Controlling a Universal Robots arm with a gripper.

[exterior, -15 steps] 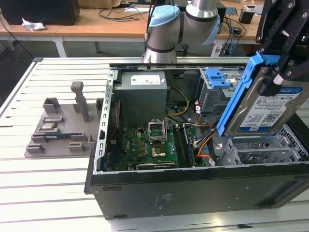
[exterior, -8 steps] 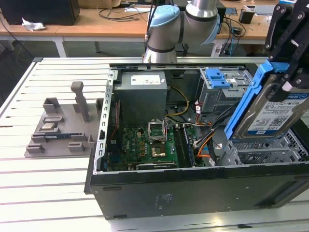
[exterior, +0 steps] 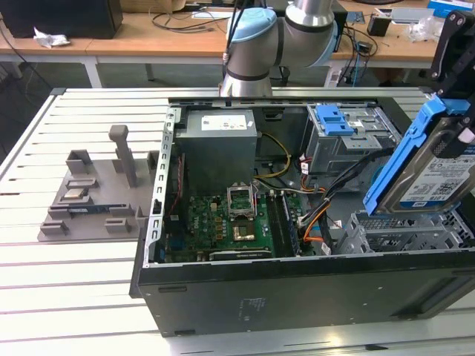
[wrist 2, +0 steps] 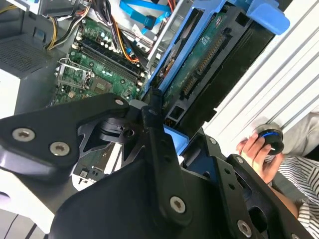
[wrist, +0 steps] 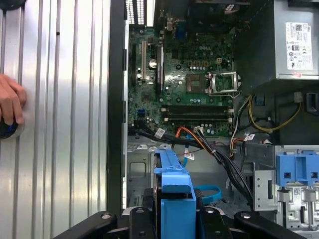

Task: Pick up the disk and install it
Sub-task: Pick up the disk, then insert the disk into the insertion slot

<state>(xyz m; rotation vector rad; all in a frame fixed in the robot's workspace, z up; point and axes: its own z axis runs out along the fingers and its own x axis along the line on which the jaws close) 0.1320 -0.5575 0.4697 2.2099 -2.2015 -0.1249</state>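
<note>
While the pincer (exterior: pixel 454 104) is clamped on the disk (exterior: pixel 438 174) over the drive cage (exterior: pixel 404 231), we should keep it square and clear of the cables (exterior: pixel 347 179).

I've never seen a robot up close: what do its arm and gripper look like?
The arm is made of round silver-grey joints with light blue caps, and black cables run beside it. The gripper is black, built from flat jointed bars studded with silver screws.
</note>
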